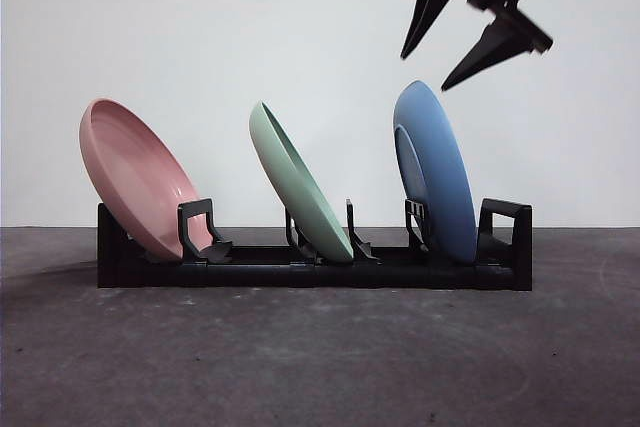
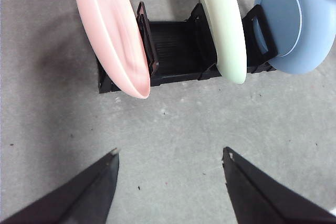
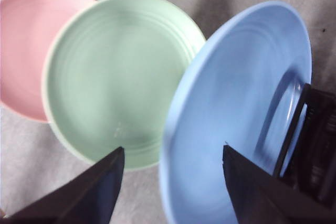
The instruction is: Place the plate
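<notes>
A blue plate stands nearly upright in the right-hand slot of the black rack. My right gripper hangs open just above the plate's top rim and holds nothing. In the right wrist view the blue plate fills the space beyond that gripper, which is open. My left gripper is open and empty over bare table, well back from the rack, with the blue plate at the rack's far end.
A green plate leans in the middle slot and a pink plate leans in the left slot. The dark grey table runs in front of the rack. A white wall stands behind.
</notes>
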`<state>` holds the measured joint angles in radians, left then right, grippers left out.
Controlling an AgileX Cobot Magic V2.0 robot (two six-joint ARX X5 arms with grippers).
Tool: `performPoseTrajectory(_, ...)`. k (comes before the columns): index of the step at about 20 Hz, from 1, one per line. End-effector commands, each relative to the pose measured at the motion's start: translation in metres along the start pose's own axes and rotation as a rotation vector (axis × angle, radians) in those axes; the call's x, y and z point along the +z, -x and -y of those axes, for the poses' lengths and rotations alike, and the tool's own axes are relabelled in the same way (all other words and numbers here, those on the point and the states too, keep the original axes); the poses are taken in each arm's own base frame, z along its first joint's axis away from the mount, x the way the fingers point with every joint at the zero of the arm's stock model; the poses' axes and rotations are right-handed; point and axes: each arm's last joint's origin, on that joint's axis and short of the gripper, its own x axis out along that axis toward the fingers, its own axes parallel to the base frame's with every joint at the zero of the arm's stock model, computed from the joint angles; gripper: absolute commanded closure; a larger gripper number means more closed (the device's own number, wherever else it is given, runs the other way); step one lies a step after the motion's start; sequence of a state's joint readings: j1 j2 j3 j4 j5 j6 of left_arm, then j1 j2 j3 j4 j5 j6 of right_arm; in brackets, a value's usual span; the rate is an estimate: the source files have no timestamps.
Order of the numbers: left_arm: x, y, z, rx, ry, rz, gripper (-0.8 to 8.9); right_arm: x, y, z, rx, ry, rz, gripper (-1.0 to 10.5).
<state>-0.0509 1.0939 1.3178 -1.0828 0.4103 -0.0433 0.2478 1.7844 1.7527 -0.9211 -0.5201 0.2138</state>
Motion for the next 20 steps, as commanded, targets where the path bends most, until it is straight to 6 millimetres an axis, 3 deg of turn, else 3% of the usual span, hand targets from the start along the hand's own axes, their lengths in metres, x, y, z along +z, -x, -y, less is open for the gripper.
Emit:
performPoseTrajectory(1,0.005,0.002,0.001,0.0,-0.021,0.016,5.0,0.007,-0.009,0.001,0.009,0.012,0.008,6.6)
performPoseTrajectory(5,0.005,0.002,0.001,0.0,-0.022,0.016,5.0,0.009,-0.012,-0.001,0.019,0.027,0.021,7.5)
performPoseTrajectory(11,0.005,0.002,0.001,0.0,-0.022,0.015,5.0,0.009,-0.027,-0.002,0.047,0.032,-0.009,7.8)
performPoseTrajectory(14,0.005,0.002,0.001,0.0,-0.022,0.016,5.0,0.008,-0.028,-0.003,0.049,0.036,-0.01,9.3)
performPoseTrajectory(20,0.005,0.002,0.001,0.0,-0.022,0.016,5.0,0.006,-0.021,-0.005,0.078,0.024,-0.025,9.3)
